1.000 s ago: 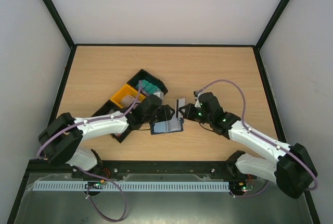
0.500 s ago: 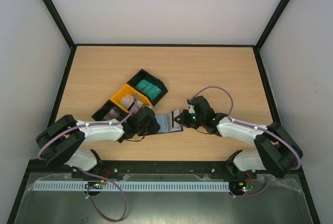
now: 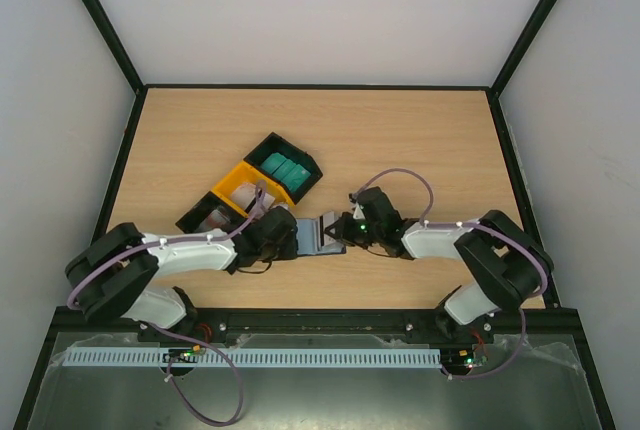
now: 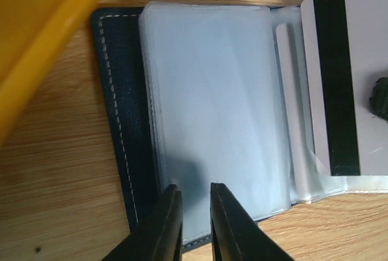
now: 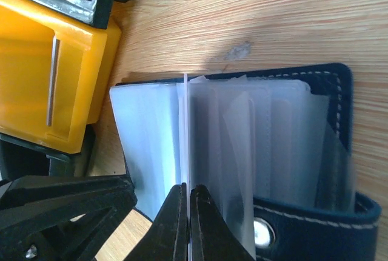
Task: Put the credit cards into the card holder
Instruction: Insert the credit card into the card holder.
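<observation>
The card holder [image 3: 312,236] lies open on the table, navy with clear sleeves [image 4: 212,109]. My left gripper [image 4: 195,191] hovers low over its near-left sleeve, the jaws a narrow gap apart with nothing between them. My right gripper [image 5: 188,194] is shut on a white credit card [image 5: 184,127], seen edge-on among the sleeves. From the left wrist that card [image 4: 364,42] shows a black stripe over the holder's right half. Teal credit cards [image 3: 283,168] sit in the tray. In the top view the left gripper [image 3: 285,240] and right gripper [image 3: 345,230] flank the holder.
A black-and-yellow tray [image 3: 240,186] stands just behind and left of the holder, its yellow wall [image 5: 73,73] almost touching the holder's edge. The holder's snap tab [image 5: 262,232] lies on the right side. Tall white walls rim the table.
The left jaws have narrowed a lot and moved onto the holder's left side. My right gripper has carried the card left and down into the open holder.
</observation>
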You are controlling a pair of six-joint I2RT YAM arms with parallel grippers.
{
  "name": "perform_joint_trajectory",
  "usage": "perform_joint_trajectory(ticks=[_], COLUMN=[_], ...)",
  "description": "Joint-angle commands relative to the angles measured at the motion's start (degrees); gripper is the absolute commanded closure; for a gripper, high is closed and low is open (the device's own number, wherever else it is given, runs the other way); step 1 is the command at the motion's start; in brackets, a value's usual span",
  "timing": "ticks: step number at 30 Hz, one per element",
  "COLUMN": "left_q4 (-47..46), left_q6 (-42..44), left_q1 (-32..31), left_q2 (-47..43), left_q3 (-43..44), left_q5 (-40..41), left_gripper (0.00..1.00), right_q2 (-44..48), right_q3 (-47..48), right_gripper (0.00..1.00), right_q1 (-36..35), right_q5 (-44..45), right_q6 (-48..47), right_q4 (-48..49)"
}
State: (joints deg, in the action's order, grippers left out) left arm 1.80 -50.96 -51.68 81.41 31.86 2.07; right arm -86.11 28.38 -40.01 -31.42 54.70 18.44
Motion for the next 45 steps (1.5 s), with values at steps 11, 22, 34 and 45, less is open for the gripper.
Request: perform_joint_trajectory(ticks=[11,22,34,45], left_q4=[5.1,6.1,3.7,5.1], left_q6=[2.0,-2.2,-7.3,-10.7], left_q1=[0.1,-2.0,-4.9,-6.8], left_q2=[-2.0,1.8,5.1,5.4], left_q3=[-0.2,0.4,-0.3,-0.4], left_q5=[7.5,10.9,12.0,10.8], left_gripper=[0.59,0.78,0.8,0.8], right_q2=[-4.5,6.7,2.3,-0.1], right_q3=[-3.6,-1.4,3.4,-2.6], right_gripper=[0.98,0.98,0.98,0.98], right_q1=[-4.2,-4.8,-7.3,-7.3], right_q5=[1.0,13.2,14.3,13.9], right_q6=[4.3,2.6,0.9,1.5], right_q4=[15.3,2.2,-1.7,3.5])
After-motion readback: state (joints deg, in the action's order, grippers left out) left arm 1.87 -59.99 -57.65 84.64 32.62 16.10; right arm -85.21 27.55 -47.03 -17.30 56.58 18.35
